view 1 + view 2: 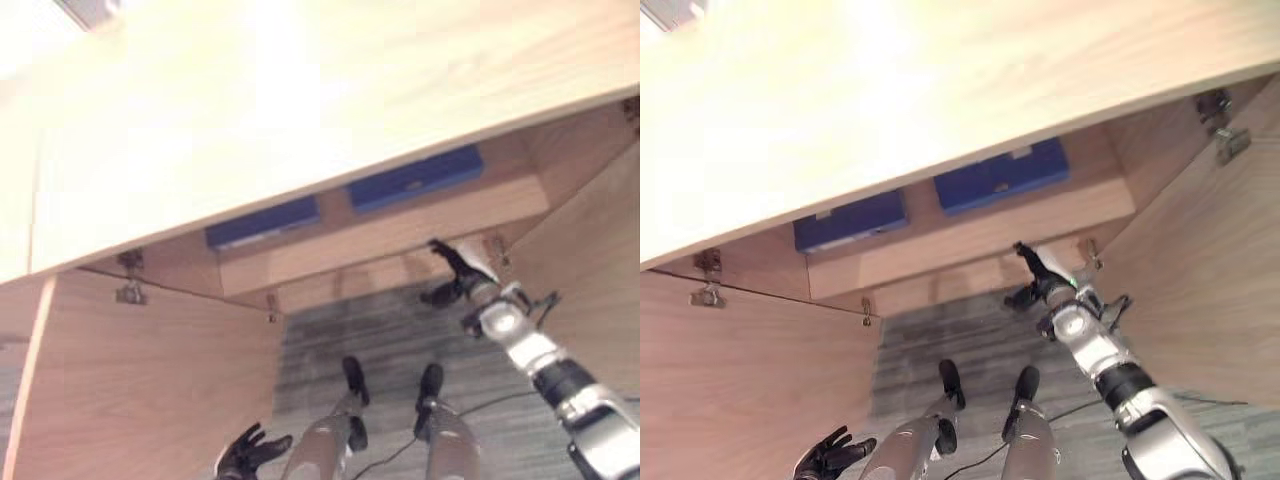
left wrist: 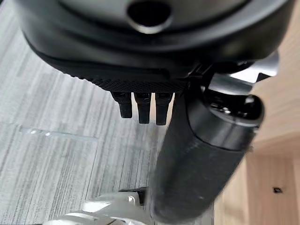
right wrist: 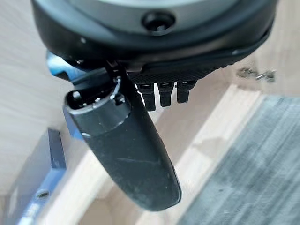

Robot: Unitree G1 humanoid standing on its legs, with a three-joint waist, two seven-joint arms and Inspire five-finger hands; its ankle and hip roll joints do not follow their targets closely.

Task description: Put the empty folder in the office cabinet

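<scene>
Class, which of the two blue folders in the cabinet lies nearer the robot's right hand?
The blue folder on the right; the other blue folder sits farther left of the right hand.

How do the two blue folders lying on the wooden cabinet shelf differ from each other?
The left blue folder lies partly hidden under the cabinet top, showing a narrower strip; the right blue folder shows more of its face. The right one sits nearer the robot's raised right hand; the left one lies further from it. Both are dark blue, flat on the same wooden shelf, neither held.
</scene>
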